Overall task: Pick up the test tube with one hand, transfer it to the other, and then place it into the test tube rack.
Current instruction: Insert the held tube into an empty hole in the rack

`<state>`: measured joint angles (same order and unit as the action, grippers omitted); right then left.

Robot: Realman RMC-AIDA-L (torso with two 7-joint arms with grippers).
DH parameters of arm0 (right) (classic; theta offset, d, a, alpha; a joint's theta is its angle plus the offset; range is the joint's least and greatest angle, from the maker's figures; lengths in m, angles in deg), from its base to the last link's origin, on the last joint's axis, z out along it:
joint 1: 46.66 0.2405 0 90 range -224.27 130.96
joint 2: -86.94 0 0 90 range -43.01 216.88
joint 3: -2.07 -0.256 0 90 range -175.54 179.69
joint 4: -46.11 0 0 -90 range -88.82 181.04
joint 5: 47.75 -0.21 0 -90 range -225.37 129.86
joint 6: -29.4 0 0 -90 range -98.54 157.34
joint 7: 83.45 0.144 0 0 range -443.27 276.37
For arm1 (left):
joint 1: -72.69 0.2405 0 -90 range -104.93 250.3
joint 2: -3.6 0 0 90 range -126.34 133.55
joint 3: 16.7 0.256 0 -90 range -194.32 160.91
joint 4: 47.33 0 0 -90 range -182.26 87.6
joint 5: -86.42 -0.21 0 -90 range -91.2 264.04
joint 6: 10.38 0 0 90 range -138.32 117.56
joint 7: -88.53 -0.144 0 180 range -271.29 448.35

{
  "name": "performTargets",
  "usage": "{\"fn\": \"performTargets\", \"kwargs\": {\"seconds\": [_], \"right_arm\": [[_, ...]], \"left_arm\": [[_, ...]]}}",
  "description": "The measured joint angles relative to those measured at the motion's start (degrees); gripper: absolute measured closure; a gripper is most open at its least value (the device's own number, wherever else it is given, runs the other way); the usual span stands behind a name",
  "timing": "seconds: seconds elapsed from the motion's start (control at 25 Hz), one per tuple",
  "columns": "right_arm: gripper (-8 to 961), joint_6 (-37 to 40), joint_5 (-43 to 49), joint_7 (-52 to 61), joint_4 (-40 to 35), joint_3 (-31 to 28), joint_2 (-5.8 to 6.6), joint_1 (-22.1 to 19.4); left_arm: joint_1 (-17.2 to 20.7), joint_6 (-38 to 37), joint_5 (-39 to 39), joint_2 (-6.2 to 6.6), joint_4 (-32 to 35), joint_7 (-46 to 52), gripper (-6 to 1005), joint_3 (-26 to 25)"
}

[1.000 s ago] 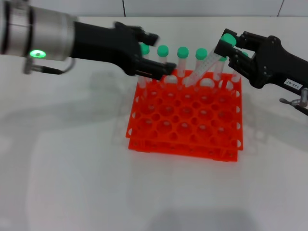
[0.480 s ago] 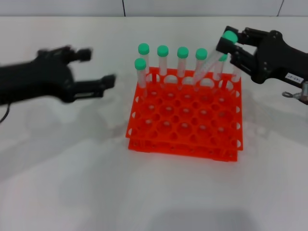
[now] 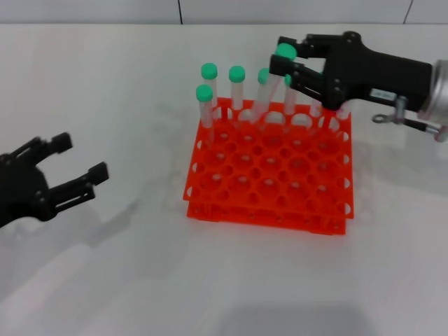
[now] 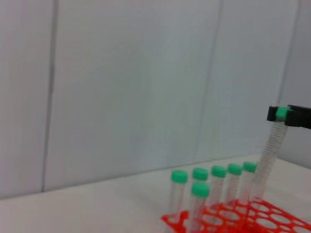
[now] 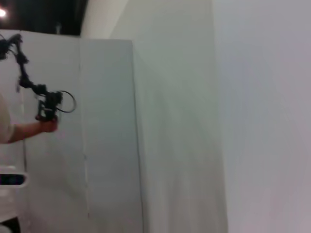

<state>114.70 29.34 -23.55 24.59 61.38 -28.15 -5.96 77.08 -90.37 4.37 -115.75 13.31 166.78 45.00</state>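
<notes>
Two grippers stand on opposite sides of the test tube rack (image 3: 269,164), and between them the white bench (image 3: 140,280) lies bare in front of and to the left of it. Far left, the left gripper (image 3: 73,168) hangs low near the bench edge, well apart from the rack; its jaws are spread wide with nothing between them. The orange-red rack sits in the middle of the bench, most of its holes unfilled. Along its far row stand several green-capped tubes (image 3: 237,87), upright, and one more tube (image 3: 204,105) stands in the second row at the rack's left corner. To the right, the right gripper (image 3: 285,61) reaches in from the far right side above the rack's back row, its jaws clamped on the green cap of the test tube (image 3: 269,87). That tube hangs tilted: cap up and toward the right, its clear body slanting down and to the left, with the lower end near the holes of the far row among the standing tubes. Whether its tip has entered a hole cannot be told. From the left wrist view the held tube (image 4: 272,145) shows the same lean, rising above the capped row. The right wrist view shows mostly wall panels.
</notes>
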Motion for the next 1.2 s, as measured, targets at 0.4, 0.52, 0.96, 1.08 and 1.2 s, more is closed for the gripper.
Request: {"fn": "performTargets", "kwargs": {"seconds": [0.4,0.52,0.96,1.08,1.2], "right_arm": [[640,-8.9,-0.6,4.4,0.7,3.1,-0.74,4.0],[636,-10.2,-0.5,5.1,0.7,4.6,-0.75,4.3],[623,-13.1,-5.3,4.8,3.5,8.4,-1.12,5.7],[619,-14.0,-7.4,4.4,3.6,10.4,-1.11,5.7],[616,-15.2,-8.5,4.1,3.6,11.8,-1.10,5.7]], "left_arm": [[-0.8,-2.0,-0.2,0.09,-3.6,-3.2,120,-3.0],[-1.1,-2.0,-0.2,0.09,-3.6,-3.2,119,-3.0],[-4.0,-1.4,-1.8,0.11,-5.7,-3.1,119,-4.0],[-4.9,-1.6,-2.4,0.11,-6.7,-3.0,119,-4.7],[-5.1,-1.5,-2.5,0.12,-6.9,-3.1,119,-4.7]]}}
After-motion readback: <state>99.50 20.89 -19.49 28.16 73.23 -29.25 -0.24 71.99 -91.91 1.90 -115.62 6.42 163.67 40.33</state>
